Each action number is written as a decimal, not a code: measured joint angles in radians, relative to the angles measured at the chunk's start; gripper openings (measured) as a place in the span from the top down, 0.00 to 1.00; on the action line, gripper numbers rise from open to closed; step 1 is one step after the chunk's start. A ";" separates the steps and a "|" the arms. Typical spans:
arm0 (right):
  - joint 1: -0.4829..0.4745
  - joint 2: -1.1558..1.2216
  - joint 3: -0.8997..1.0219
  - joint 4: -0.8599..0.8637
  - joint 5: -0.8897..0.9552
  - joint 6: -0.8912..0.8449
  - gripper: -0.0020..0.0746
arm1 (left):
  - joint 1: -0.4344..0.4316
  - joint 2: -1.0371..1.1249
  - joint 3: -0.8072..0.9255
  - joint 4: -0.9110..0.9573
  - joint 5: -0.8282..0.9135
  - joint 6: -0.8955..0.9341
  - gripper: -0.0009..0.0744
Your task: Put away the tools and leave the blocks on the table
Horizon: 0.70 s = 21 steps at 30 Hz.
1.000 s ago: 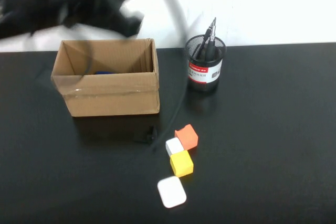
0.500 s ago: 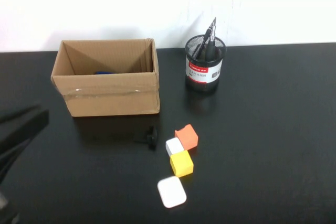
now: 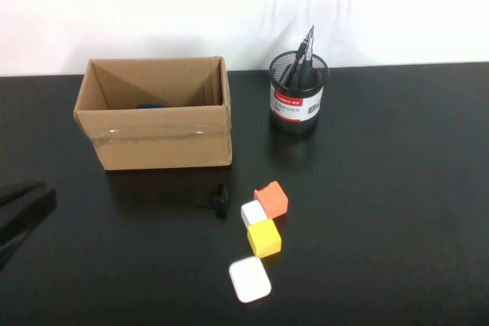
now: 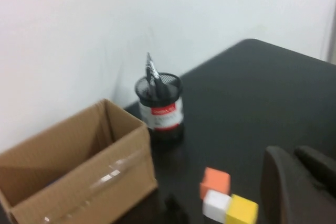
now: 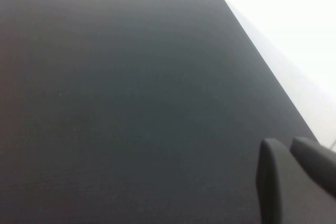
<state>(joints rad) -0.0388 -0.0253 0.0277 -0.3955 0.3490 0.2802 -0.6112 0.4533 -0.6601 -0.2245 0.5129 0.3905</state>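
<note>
A black mesh pen cup (image 3: 298, 95) stands at the back and holds black-handled tools (image 3: 302, 66) with metal tips; it also shows in the left wrist view (image 4: 160, 106). The red-handled scissors are not in view. The orange block (image 3: 272, 198), white block (image 3: 254, 212) and yellow block (image 3: 264, 238) sit together on the black table (image 3: 397, 188). A small black object (image 3: 220, 200) lies left of them. My left gripper (image 3: 23, 208) is shut and empty at the table's left edge, its fingers (image 4: 283, 182) far from the blocks. My right gripper (image 5: 289, 148) is shut and empty over bare table near a corner.
An open cardboard box (image 3: 157, 124) stands at the back left with something blue (image 3: 150, 105) inside. A flat white rounded case (image 3: 250, 279) lies in front of the yellow block. A white wall runs behind the table.
My left arm has swung from above the box at the back left down to the table's left edge, and has drawn further left. The objects have not moved.
</note>
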 joint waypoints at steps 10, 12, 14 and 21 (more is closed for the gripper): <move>0.000 0.000 0.000 0.000 0.000 0.000 0.98 | 0.116 -0.199 0.273 0.066 -0.396 -0.068 0.99; 0.000 0.000 0.000 0.000 0.000 0.000 0.98 | 0.188 -0.270 0.345 0.075 -0.413 -0.115 0.99; 0.000 0.000 0.000 0.000 0.000 0.000 0.98 | 0.255 -0.333 0.408 0.093 -0.406 -0.161 0.99; 0.000 0.000 0.000 0.000 0.000 0.001 0.98 | 0.514 -0.463 0.582 0.100 -0.327 -0.330 0.99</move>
<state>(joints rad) -0.0388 -0.0253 0.0277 -0.3955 0.3490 0.2809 -0.0974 -0.0097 -0.0783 -0.1249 0.1857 0.0609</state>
